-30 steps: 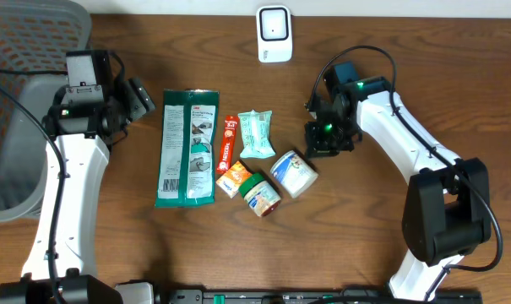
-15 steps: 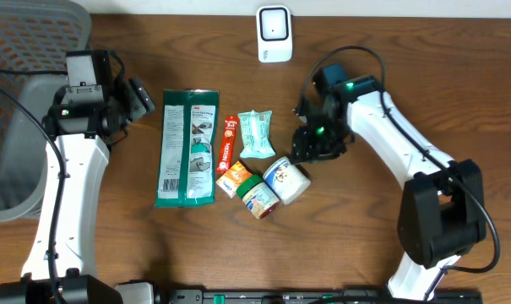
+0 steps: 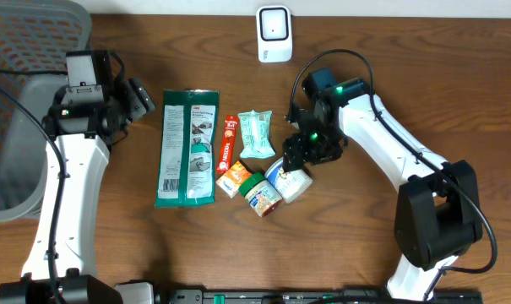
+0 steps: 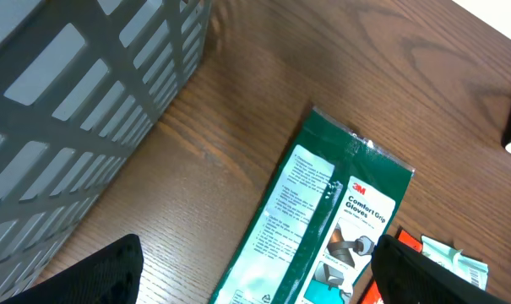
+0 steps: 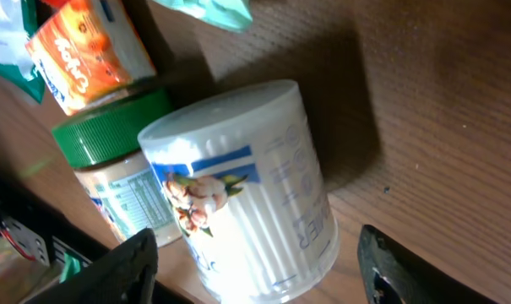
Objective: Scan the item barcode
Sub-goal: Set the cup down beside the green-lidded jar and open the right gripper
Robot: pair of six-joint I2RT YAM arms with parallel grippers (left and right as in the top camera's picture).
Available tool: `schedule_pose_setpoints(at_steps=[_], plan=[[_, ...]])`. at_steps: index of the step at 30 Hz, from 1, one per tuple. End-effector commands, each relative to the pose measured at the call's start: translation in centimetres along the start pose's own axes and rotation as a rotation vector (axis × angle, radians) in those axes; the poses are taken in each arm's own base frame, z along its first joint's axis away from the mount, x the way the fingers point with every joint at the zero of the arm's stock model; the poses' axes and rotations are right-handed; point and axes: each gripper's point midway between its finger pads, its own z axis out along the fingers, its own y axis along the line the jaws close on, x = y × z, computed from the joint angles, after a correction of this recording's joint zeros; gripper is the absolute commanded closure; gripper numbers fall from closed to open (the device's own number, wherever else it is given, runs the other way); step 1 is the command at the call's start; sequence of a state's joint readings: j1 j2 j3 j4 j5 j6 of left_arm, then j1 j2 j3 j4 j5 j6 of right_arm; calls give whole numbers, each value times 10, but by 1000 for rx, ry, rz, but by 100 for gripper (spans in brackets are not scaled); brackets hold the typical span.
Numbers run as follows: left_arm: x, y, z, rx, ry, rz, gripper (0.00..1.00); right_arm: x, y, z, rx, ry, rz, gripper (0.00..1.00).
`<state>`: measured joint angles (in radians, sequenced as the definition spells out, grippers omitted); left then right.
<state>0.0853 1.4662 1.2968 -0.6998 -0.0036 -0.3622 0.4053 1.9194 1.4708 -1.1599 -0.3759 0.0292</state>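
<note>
The wooden table [image 3: 339, 245] fills the overhead view. A grey slatted basket [image 3: 14, 160] stands at its left edge. The left arm [image 3: 69, 186] runs along the left side beside the basket, and its left gripper [image 4: 272, 274] hangs with jaws spread wide and empty, over bare table just left of the goods. The right arm [image 3: 390, 143] reaches in from the right, bent toward the middle.

A long green glove packet [image 3: 188, 148] lies flat, the leftmost item in the cluster. A white scanner [image 3: 274, 34] sits alone at the far edge, well apart from the goods.

The white tub [image 3: 289, 177] lies on its side at the right end of the cluster. The right gripper [image 5: 259, 270] is directly over it, fingers [image 5: 128, 270] spread wide on either side and not pinching it. A green-lidded jar [image 3: 261, 194] lies touching the tub's left side. A mint sachet [image 3: 256, 133] sits just beyond them, an orange packet [image 3: 234, 178] just left of the jar, and a thin red stick [image 3: 228, 143] beside the glove packet.
</note>
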Motion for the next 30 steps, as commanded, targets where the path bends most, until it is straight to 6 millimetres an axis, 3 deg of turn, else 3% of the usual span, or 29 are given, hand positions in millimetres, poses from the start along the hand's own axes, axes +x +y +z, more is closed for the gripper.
schedule_pose_setpoints(at_steps=[1, 22, 30], plan=[[-3, 2, 0, -9, -6, 7, 13, -4, 4, -5, 5, -15, -61, 27], [-3, 2, 0, -9, -6, 7, 14, -10, 0, -6, 13, -40, -61, 27], [-3, 2, 0, -9, -6, 7, 14, -18, 12, -9, -45, -74, -76, 41]])
